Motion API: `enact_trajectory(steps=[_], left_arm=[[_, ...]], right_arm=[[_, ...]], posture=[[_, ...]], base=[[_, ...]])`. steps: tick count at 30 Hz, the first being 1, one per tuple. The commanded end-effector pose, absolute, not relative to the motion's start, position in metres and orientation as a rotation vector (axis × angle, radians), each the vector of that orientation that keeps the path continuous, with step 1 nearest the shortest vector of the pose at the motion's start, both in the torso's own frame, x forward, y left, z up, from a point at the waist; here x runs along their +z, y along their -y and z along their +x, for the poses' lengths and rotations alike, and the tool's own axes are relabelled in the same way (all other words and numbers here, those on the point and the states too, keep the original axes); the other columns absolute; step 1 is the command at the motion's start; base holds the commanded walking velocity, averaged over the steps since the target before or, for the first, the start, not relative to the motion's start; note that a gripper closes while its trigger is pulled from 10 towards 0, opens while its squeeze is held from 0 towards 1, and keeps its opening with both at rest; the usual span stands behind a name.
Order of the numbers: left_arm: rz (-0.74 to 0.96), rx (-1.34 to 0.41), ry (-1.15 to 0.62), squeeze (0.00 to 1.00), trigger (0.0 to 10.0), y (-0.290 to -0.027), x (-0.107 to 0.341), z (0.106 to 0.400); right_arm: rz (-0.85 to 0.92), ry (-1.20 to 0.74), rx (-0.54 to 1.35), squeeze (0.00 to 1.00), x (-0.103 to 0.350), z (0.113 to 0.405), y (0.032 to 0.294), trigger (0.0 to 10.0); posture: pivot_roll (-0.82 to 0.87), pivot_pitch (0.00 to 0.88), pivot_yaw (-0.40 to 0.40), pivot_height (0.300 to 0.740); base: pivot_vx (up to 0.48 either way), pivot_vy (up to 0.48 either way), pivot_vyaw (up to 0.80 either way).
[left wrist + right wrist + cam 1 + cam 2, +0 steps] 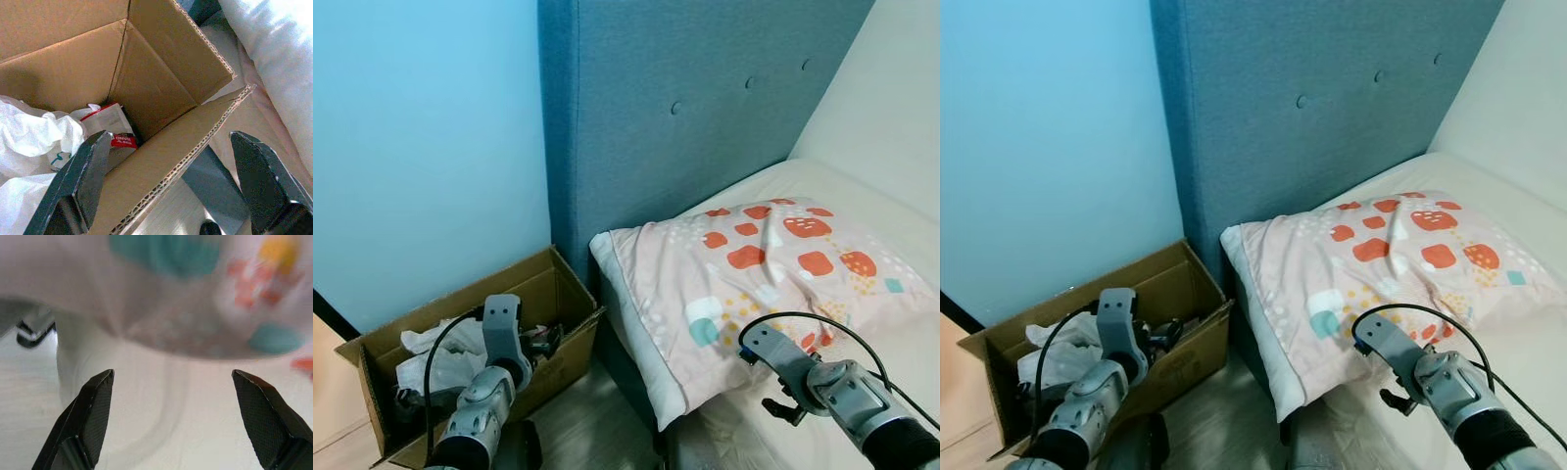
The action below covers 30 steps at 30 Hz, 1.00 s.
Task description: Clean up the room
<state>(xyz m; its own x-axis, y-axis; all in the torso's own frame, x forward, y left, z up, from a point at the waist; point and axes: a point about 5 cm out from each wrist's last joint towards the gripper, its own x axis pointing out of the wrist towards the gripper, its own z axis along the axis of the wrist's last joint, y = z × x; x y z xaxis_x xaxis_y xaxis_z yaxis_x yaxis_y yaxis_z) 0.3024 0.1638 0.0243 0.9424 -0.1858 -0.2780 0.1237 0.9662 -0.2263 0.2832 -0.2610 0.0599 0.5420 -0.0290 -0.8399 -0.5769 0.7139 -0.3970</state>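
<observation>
An open cardboard box (563, 289) stands on the floor between the blue wall and the bed. It holds crumpled white plastic (440, 352) and a red and white packet (115, 129). My left gripper (168, 142) hovers open over the box's near wall, by the corner closest to the bed, with nothing between its fingers. A pink pillow (754, 274) with orange and teal patches lies at the head of the bed, overhanging its edge. My right gripper (173, 377) is open and empty, close to the pillow's front edge over the cream sheet.
A tall blue padded headboard (705, 117) rises behind the pillow. The cream mattress (901, 211) runs off to the right. A light blue wall (421, 147) backs the box. A strip of pale wood floor (587, 421) lies between box and bed.
</observation>
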Motion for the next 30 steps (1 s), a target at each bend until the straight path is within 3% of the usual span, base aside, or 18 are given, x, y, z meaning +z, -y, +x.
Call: enact_trajectory(steps=[1, 3, 5, 6, 7, 8, 14, 20, 22, 24, 25, 28, 30], left_arm=[[-0.206, -0.171, -0.322, 1.00, 10.0, -0.160, 0.019, 0.299], [-0.206, -0.171, -0.322, 1.00, 10.0, -0.160, 0.019, 0.299], [-0.209, -0.177, -0.324, 1.00, 10.0, -0.158, 0.019, 0.299], [-0.209, -0.177, -0.324, 1.00, 10.0, -0.158, 0.019, 0.299], [-0.210, -0.180, -0.327, 1.00, 10.0, -0.156, 0.017, 0.298], [-0.212, -0.178, -0.329, 1.00, 10.0, -0.156, 0.017, 0.298], [-0.213, -0.174, -0.335, 1.00, 10.0, -0.156, 0.014, 0.296], [-0.213, -0.174, -0.336, 1.00, 10.0, -0.156, 0.014, 0.296], [-0.213, -0.174, -0.339, 1.00, 10.0, -0.156, 0.013, 0.295], [-0.213, -0.174, -0.339, 1.00, 10.0, -0.156, 0.013, 0.295], [-0.214, -0.175, -0.341, 1.00, 10.0, -0.155, 0.012, 0.295], [-0.214, -0.175, -0.341, 1.00, 10.0, -0.155, 0.012, 0.295], [-0.215, -0.183, -0.343, 1.00, 10.0, -0.152, 0.012, 0.296]], right_arm=[[-0.708, -0.873, 0.460, 0.00, 0.062, 0.287, 0.245, 10.0], [-0.708, -0.873, 0.460, 0.00, 0.062, 0.287, 0.245, 10.0], [-0.619, -0.591, 0.754, 0.00, 0.084, 0.289, 0.197, 10.0], [-0.619, -0.591, 0.754, 0.00, 0.084, 0.289, 0.197, 10.0], [-0.519, -0.415, 0.942, 0.00, 0.109, 0.281, 0.169, 10.0], [-0.482, -0.397, 1.006, 0.00, 0.116, 0.275, 0.164, 10.0], [-0.513, -0.512, 1.196, 0.00, 0.112, 0.248, 0.166, 10.0], [-0.543, -0.551, 1.233, 0.00, 0.109, 0.242, 0.169, 10.0], [-0.886, -0.667, 1.165, 0.00, 0.081, 0.238, 0.196, 10.0], [-0.886, -0.667, 1.165, 0.00, 0.081, 0.238, 0.196, 10.0], [-1.069, -0.636, 1.099, 0.00, 0.068, 0.244, 0.203, 10.0], [-1.069, -0.636, 1.099, 0.00, 0.068, 0.244, 0.203, 10.0], [-1.315, -0.510, 1.061, 0.00, 0.048, 0.249, 0.195, 10.0]], posture=[[-0.07, 0.132, -0.089, 0.598], [-0.07, 0.132, -0.089, 0.598], [-0.07, 0.137, -0.093, 0.598], [-0.07, 0.137, -0.093, 0.598], [-0.08, 0.135, -0.097, 0.598], [-0.08, 0.134, -0.098, 0.598], [-0.08, 0.130, -0.106, 0.598], [-0.08, 0.130, -0.106, 0.598], [-0.09, 0.124, -0.109, 0.598], [-0.09, 0.124, -0.109, 0.598], [-0.10, 0.121, -0.109, 0.598], [-0.10, 0.121, -0.109, 0.598], [-0.10, 0.115, -0.111, 0.598]], base=[[0.000, 0.000, 0.00], [0.000, 0.000, 0.00], [0.000, 0.000, 0.00], [0.000, 0.000, 0.00], [0.000, 0.000, 0.00], [0.000, 0.000, 0.00], [0.000, 0.000, 0.00], [0.000, 0.000, 0.00], [0.000, 0.000, 0.00], [0.000, 0.000, 0.00], [0.000, 0.000, 0.00], [0.000, 0.000, 0.00], [0.000, 0.000, 0.00]])
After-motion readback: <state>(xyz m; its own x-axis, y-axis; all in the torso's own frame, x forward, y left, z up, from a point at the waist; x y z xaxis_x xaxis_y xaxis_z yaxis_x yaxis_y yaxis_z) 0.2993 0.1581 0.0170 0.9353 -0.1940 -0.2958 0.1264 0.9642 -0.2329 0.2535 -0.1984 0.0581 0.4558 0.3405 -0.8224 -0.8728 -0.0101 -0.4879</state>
